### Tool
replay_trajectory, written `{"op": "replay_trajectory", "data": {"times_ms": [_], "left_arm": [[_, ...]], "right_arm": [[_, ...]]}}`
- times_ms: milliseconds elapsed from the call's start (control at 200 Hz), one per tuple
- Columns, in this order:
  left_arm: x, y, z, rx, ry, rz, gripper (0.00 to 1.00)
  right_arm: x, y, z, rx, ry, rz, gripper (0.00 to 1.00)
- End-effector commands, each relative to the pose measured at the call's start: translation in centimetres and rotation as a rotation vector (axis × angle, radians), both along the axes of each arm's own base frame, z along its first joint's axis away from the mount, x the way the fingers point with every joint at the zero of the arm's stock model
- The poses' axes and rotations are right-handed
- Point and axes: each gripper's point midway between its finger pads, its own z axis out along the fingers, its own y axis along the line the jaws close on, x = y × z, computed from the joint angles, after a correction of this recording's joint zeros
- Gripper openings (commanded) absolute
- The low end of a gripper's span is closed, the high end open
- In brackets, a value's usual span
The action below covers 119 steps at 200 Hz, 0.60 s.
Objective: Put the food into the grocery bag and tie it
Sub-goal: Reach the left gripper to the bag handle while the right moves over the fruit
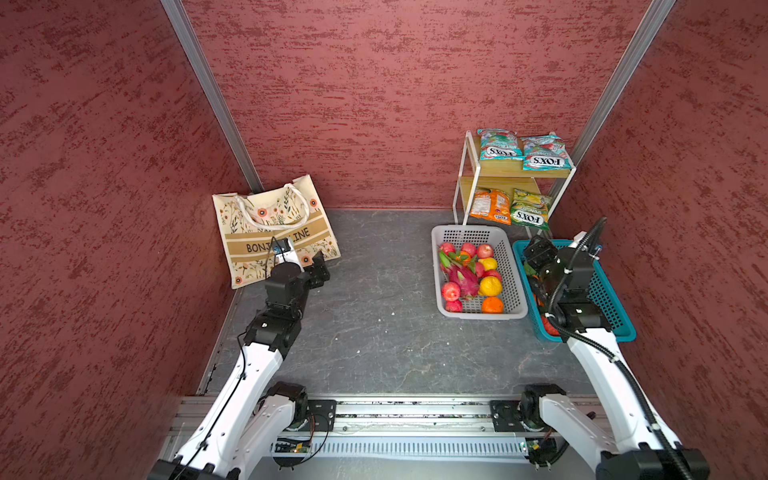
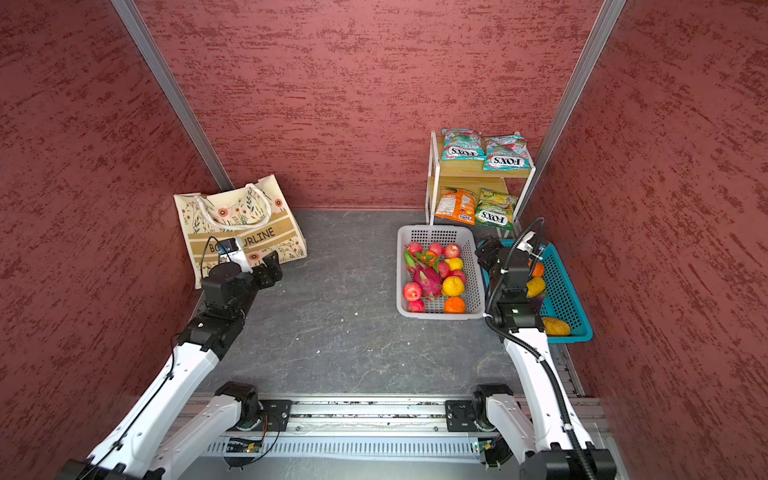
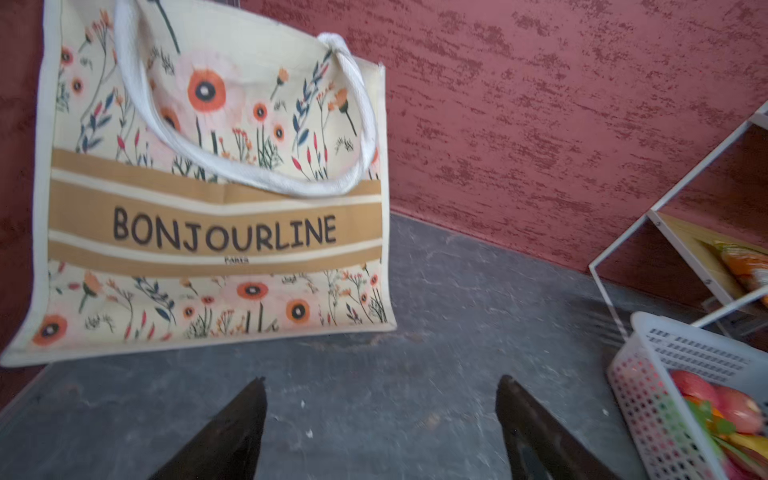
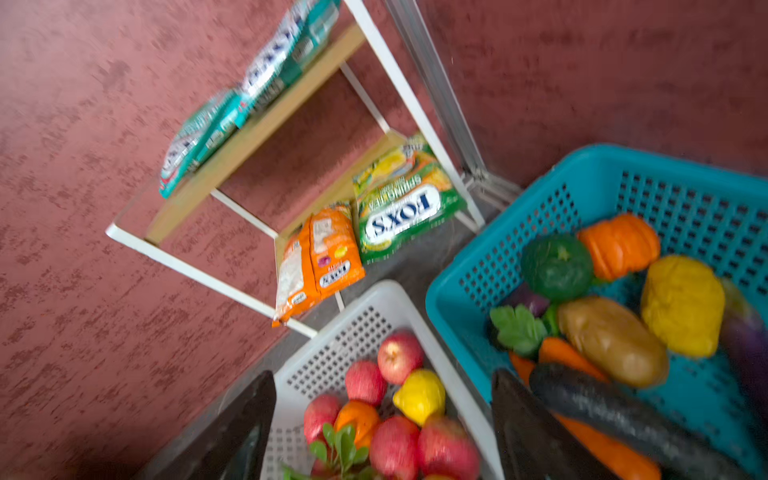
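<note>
We found the left gripper (image 3: pixel 380 380) spread wide with nothing between its fingers, only bare dark desk (image 1: pixel 374 324) showing in the gap. The grocery bag (image 3: pixel 208 232) stood just ahead of this gripper and a little to its left. It leaned against the red wall, and one cream strap handle (image 3: pixel 266 174) hung down over its flowered front. We could not see into the bag.

The right gripper (image 4: pixel 382 374) was spread too and pinched nothing. It hung over the place where the grey basket (image 4: pixel 328 332) and the blue basket (image 4: pixel 490 257) met. Below it in the grey basket lay the yellow fruit (image 4: pixel 419 395) among small red apples (image 4: pixel 399 355). In both top views the pink dragon fruit (image 1: pixel 462 278) lay in that same basket, to the gripper's left. The dark green vegetable (image 4: pixel 557 266) sat in the blue basket ahead of the gripper, beside an orange squash (image 4: pixel 619 245). A long dark vegetable (image 4: pixel 623 411) lay close by one finger, though we could not tell whether they touched. The two teal-and-red FOX'S packets (image 1: pixel 498 145) lay side by side on the top board of the white rack (image 1: pixel 460 183), well beyond the right gripper.
</note>
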Motion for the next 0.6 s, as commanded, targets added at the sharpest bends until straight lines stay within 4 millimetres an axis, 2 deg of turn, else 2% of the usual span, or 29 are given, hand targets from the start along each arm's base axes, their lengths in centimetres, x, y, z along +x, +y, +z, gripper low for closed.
{"op": "replay_trajectory", "data": {"times_ms": [0,85,130,220,250,331,406,496,591], "left_arm": [[-4.4,1.3,-1.8,-0.06,0.16,0.15,0.8],[-6.0,1.2,-0.3,-0.082,0.172,0.198,0.77],[-6.3,1.4,1.2,-0.088,0.16,0.226,0.77],[-5.7,1.5,4.2,-0.085,0.13,0.265,0.76],[-5.3,1.6,5.7,-0.088,0.107,0.276,0.75],[-3.7,1.7,8.8,-0.085,0.083,0.311,0.74],[-2.1,2.6,10.8,-0.127,0.101,0.353,0.69],[0.4,4.7,11.7,-0.278,0.159,0.422,0.59],[4.1,6.4,12.5,-0.443,0.206,0.438,0.56]], "right_arm": [[-1.7,2.9,-4.5,0.157,0.195,0.049,0.81],[-1.4,4.9,-4.5,0.159,0.193,0.104,0.82],[-1.1,5.8,-4.5,0.155,0.197,0.132,0.82],[-0.3,8.0,-4.3,0.141,0.214,0.213,0.81],[0.1,8.8,-4.3,0.132,0.22,0.243,0.81],[0.9,11.1,-3.9,0.101,0.223,0.328,0.81],[1.5,13.1,-3.7,0.073,0.218,0.398,0.81],[1.8,15.0,-3.4,0.053,0.209,0.46,0.81],[2.0,16.6,-3.2,0.024,0.211,0.507,0.8]]}}
